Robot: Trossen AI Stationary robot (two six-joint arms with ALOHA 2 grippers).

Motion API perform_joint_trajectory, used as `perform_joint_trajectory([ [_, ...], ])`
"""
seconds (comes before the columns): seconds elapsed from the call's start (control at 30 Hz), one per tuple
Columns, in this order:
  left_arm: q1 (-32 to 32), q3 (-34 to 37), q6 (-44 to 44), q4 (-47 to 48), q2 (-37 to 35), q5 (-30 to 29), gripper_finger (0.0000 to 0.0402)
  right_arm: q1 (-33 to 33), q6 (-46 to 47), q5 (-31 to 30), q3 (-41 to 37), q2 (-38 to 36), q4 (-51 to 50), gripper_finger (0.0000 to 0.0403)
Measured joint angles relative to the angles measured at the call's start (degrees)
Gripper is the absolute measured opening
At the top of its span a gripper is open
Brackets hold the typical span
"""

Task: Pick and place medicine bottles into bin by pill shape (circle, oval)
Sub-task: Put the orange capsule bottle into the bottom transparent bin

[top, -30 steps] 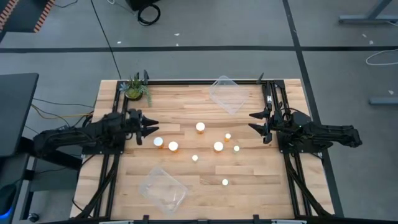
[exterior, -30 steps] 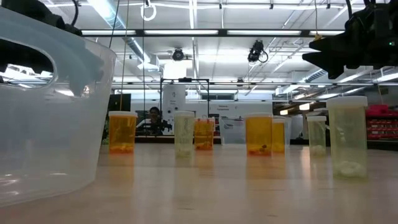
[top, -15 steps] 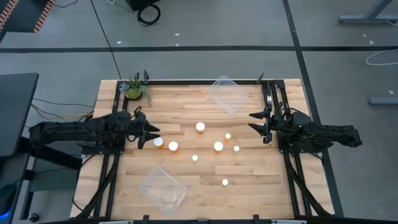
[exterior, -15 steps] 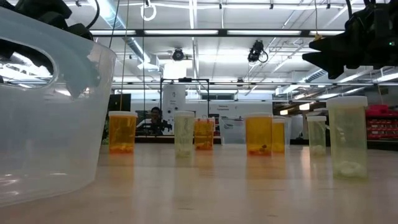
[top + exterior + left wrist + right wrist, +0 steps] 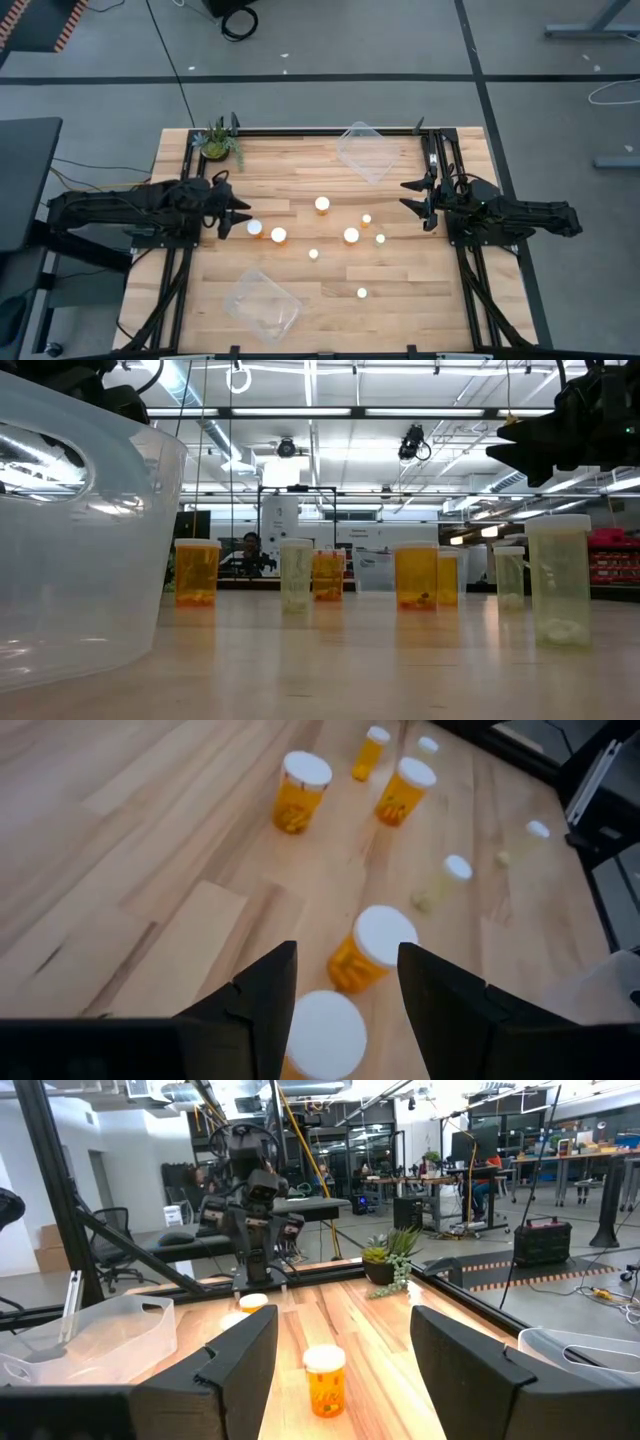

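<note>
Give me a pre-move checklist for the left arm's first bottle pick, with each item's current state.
1. Left gripper open: ok, fingers spread.
2. Target lined up: ok, the nearest bottle shows between the fingers in the left wrist view.
3. Neighbour spacing: not ok, a second wide bottle stands close behind the target.
4. Gripper low enough to grasp: not ok, still above the bottles.
5. Bins ready: ok, the near bin and the far bin are both on the table.
6. Right gripper out of the way: ok, open and parked at the table's right side.
</note>
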State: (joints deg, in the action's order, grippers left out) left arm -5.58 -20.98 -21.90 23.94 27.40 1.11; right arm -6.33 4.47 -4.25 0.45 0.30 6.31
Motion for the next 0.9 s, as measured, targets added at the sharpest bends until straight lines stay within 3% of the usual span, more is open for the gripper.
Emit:
perform_joint_trajectory([
  [0.57, 0.00, -1.26, -1.73, 0.46, 0.18, -1.35, 0.0186, 0.01, 0.00, -0.01, 0.00, 0.00, 0.00, 0.0237],
  [0.9, -0.02, -1.26, -3.54, 0.35, 5.47, -1.55, 0.0185, 0.00, 0.00, 0.00, 0.02, 0.00, 0.01, 0.0237],
])
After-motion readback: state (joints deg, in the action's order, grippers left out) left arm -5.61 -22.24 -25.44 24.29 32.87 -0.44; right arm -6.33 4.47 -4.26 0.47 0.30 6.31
